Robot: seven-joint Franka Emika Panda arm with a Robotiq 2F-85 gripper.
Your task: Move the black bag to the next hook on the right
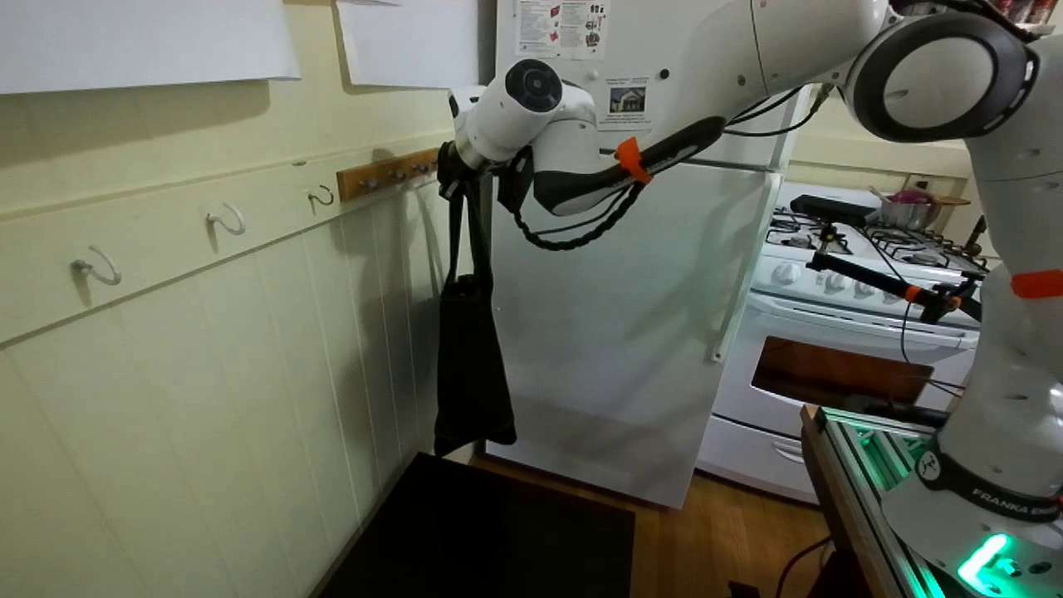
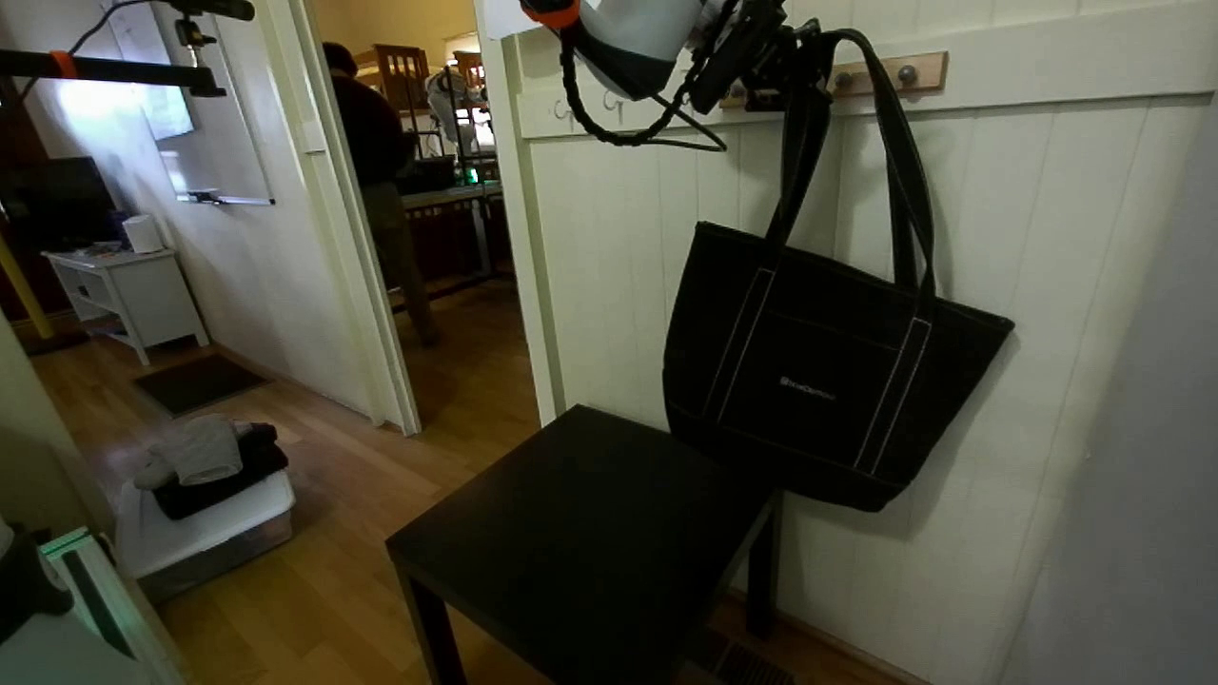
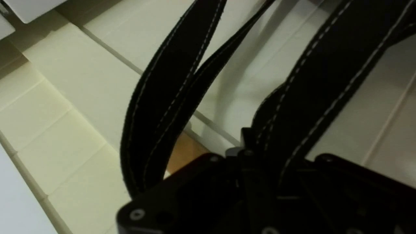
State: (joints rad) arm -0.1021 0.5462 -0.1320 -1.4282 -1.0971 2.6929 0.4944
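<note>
The black bag hangs by its two long straps, its top edge sloping down to the right in an exterior view. It also shows nearly edge-on in an exterior view. My gripper is at the top of the straps, close to the wooden peg rail; it also shows in an exterior view. In the wrist view the fingers are closed together on a dark strap, and another strap loop passes left of them. Whether a strap rests on a peg is hidden behind the gripper.
White wall hooks and a darker hook are left of the rail. Rail pegs show right of the gripper. A black table stands below the bag. A refrigerator stands beside the bag.
</note>
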